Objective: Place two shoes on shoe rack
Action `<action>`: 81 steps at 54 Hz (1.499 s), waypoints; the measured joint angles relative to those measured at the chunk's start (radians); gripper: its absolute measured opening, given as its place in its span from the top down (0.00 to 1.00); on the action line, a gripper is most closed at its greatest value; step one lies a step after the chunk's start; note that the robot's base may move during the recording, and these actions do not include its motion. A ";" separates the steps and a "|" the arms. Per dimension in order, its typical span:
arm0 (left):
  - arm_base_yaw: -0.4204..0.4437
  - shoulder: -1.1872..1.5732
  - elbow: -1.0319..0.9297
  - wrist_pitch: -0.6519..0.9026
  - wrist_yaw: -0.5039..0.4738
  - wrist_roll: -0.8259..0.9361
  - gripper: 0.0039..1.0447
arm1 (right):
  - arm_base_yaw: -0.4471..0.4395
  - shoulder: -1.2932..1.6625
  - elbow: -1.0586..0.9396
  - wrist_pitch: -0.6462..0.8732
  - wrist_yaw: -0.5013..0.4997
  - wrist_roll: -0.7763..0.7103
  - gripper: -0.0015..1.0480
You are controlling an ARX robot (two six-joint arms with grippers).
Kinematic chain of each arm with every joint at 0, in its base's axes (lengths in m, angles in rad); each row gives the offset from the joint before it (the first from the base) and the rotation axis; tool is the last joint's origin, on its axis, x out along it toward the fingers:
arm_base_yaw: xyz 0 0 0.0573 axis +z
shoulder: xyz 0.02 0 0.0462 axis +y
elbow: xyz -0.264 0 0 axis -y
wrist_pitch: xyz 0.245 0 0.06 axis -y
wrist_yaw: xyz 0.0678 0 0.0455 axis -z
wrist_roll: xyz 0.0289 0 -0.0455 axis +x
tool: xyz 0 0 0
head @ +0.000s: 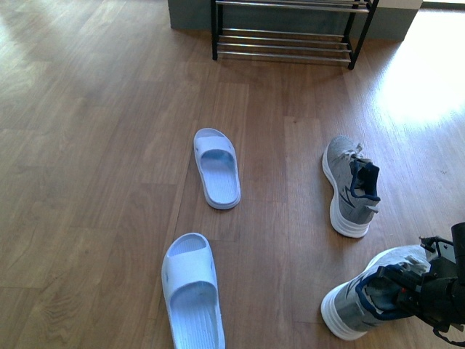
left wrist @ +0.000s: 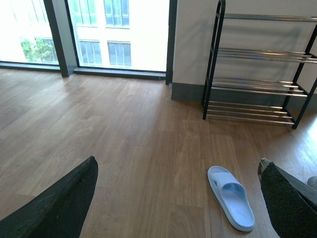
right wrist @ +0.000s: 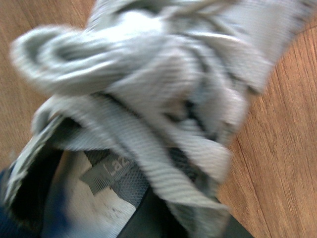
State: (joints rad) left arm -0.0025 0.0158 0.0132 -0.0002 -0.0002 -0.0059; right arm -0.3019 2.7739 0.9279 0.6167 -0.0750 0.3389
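- The nearer grey knit sneaker with white sole and navy collar point(head: 361, 299) sits on the brown wooden plank floor point(head: 109, 145) at the robot's right. The right tool point(head: 429, 283) is at its open collar, probably because the tongue and collar offer an edge to pinch.
- The right wrist view is blurred and filled with the sneaker's grey laces point(right wrist: 148, 64). A dark part shows under the tongue, and this tool is nearly clenched.
- A small grey fabric tab point(right wrist: 106, 173) inside the tongue reads "Laz"; the rest is covered. No other writing is legible.
- The left tool point(left wrist: 177, 166) is released, with its fingers wide apart and nothing between them. It faces the black metal-framed shoe rack with chrome bars point(left wrist: 257, 87).
- The second grey sneaker point(head: 349, 185) and both pale blue rubber slide sandals, the farther one point(head: 216, 167) and the nearer one point(head: 192, 291), lie apart on the floor. All are well short of the rack, and no shoe shows on its bars.
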 joint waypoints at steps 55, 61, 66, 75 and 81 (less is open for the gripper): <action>0.000 0.000 0.000 0.000 0.000 0.000 0.09 | -0.243 -0.924 -0.394 -0.192 -0.198 -0.343 0.99; 0.000 0.000 0.000 0.000 0.000 0.000 0.09 | -0.267 -1.131 -0.422 -0.270 -0.264 -0.343 0.99; 0.000 0.000 0.000 0.000 0.000 0.000 0.09 | -0.282 -1.281 -0.426 -0.327 -0.293 -0.343 0.99; 0.000 0.000 0.000 0.000 0.000 0.000 0.09 | -0.296 -1.452 -0.435 -0.387 -0.308 -0.343 0.99; 0.000 0.000 0.000 0.000 0.000 0.000 0.09 | -0.298 -1.506 -0.452 -0.391 -0.333 -0.343 0.99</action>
State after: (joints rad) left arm -0.0025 0.0158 0.0132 -0.0002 -0.0002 -0.0059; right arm -0.6003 1.2675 0.4763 0.2260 -0.4076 -0.0036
